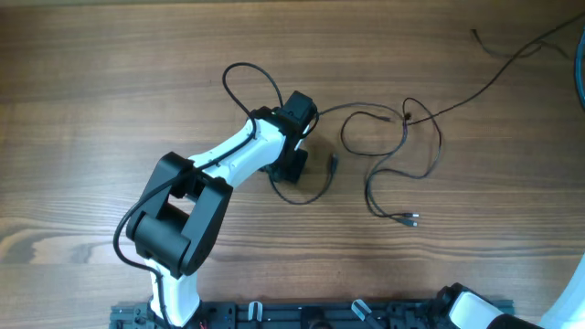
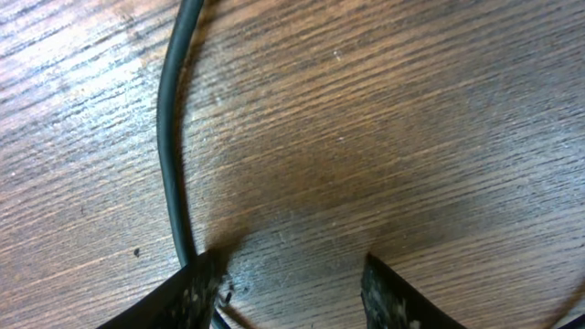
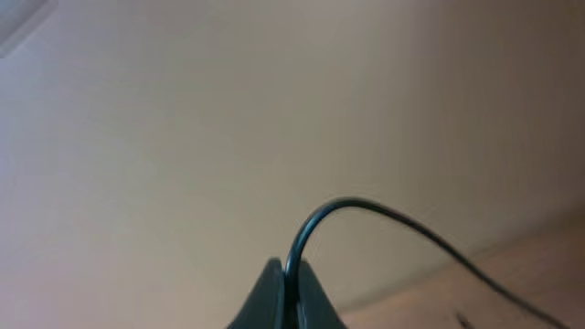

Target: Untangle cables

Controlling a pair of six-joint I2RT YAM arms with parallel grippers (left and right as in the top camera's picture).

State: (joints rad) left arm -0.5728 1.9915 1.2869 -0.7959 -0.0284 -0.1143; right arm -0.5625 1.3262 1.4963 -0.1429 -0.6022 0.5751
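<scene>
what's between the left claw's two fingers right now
Bare table wood, per the left wrist view; the cable reaches one finger of the left claw, not crossing the gap.

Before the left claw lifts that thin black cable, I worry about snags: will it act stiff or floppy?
Probably floppy: the cable lies in loose curves on the table. Likely light, being so thin. It may tug its neighbours, since strands cross at a knot.
</scene>
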